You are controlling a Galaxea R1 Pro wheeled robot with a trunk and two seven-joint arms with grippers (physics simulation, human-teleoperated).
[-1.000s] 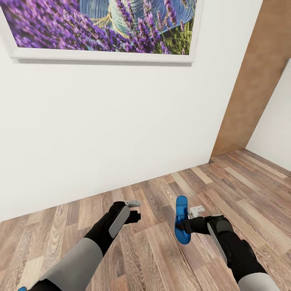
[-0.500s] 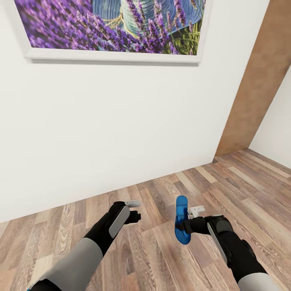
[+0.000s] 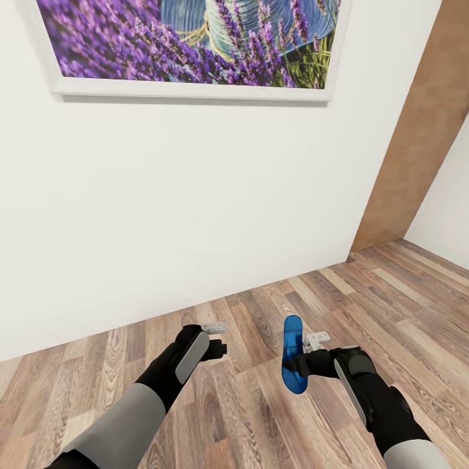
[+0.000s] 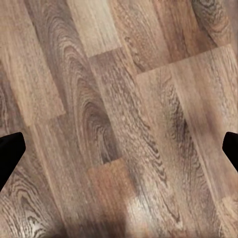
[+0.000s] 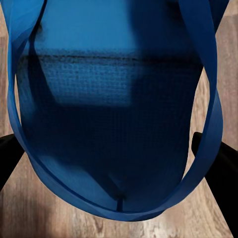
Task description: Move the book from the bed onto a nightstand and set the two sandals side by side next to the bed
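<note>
While the robot faces a white wall [image 3: 195,215], one blue sandal [image 3: 292,355] hangs on edge above the plank floor [image 3: 260,417], clamped in the right gripper [image 3: 301,363]; up close its sole and straps [image 5: 119,109] sit between the dark fingers [image 5: 225,168]. The left gripper [image 3: 218,339] hangs empty, fingers [image 4: 10,153] spread wide over bare boards. A lavender picture [image 3: 195,45] hangs above, a brown door [image 3: 417,137] at the right.

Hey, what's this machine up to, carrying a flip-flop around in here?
A two-armed robot is holding one bright blue flip-flop sandal in its right gripper, lifted above the brown wood-plank floor. Its left gripper is open with nothing in it. It faces a white wall with a framed purple lavender picture.
</note>
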